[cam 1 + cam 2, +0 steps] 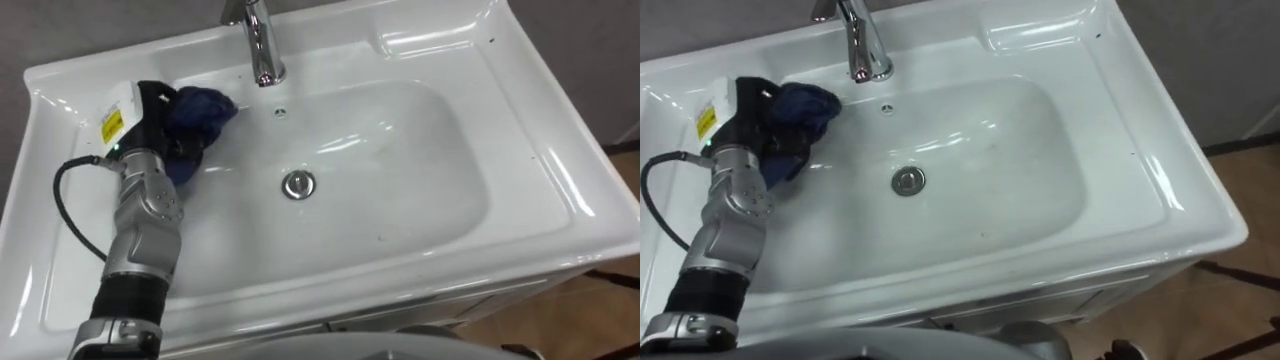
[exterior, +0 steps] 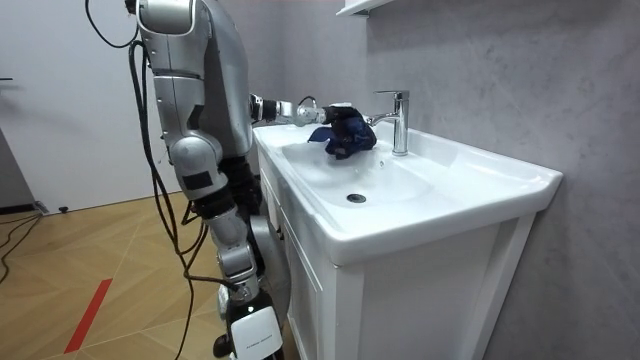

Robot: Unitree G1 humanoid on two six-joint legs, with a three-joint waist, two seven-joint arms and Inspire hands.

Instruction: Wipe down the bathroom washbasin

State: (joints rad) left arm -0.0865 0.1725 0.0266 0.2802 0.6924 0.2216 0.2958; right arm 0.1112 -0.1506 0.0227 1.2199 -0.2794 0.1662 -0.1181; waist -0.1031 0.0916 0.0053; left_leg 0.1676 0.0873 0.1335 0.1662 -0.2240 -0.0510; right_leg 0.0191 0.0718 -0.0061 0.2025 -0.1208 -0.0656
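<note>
The white basin (image 1: 560, 200) lies before me, its bowl smooth and glossy. A dark blue cloth (image 1: 200, 112) is bunched at the bowl's far left corner, just left of the tap. My left hand (image 1: 150, 115) reaches in from the lower left, its fingers curled into the cloth and pressing it against the basin's wall. In the room view the left hand (image 2: 305, 108) holds the cloth (image 2: 345, 135) over the bowl's back edge, and I stand at the vanity's front on the room view's left.
A chrome tap (image 1: 262, 45) stands at the back centre, with a small overflow hole (image 1: 280, 113) below it. The drain (image 1: 298, 184) sits mid-bowl. A grey wall rises behind the basin, and wooden floor (image 2: 110, 260) spreads around the vanity.
</note>
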